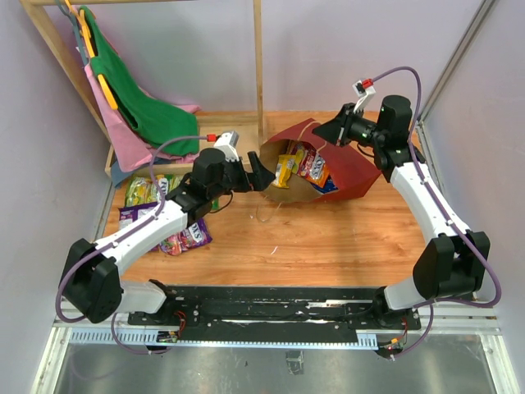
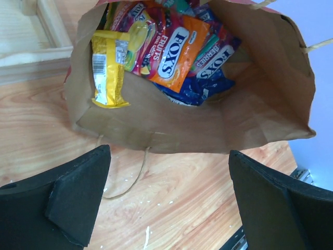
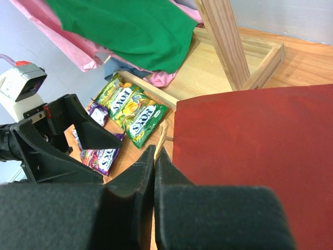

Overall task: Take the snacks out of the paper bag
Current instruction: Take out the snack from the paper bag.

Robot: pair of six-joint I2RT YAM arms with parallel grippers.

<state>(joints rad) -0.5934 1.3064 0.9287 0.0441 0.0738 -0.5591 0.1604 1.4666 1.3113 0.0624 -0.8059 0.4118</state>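
Note:
The paper bag (image 1: 349, 168), dark red outside and brown inside, lies on its side with its mouth facing left. Snacks (image 1: 302, 164) fill its inside: a yellow packet (image 2: 109, 73), an orange packet (image 2: 174, 54) and a blue bag (image 2: 200, 94) beneath. My left gripper (image 1: 261, 174) (image 2: 169, 152) stands open just in front of the mouth, holding nothing. At the bag's upper edge my right gripper (image 1: 326, 129) (image 3: 154, 151) is shut on the tan loop handle (image 3: 165, 136). Other snacks lie on the table to the left, green packets (image 1: 143, 190) (image 3: 132, 112) and purple ones (image 1: 193, 236).
A wooden rack (image 1: 259, 66) stands at the back left, its base frame (image 1: 123, 168) on the table. Green and pink cloths (image 1: 139, 103) hang from it. The bag's second handle (image 2: 127, 179) lies loose on the table by my left fingers.

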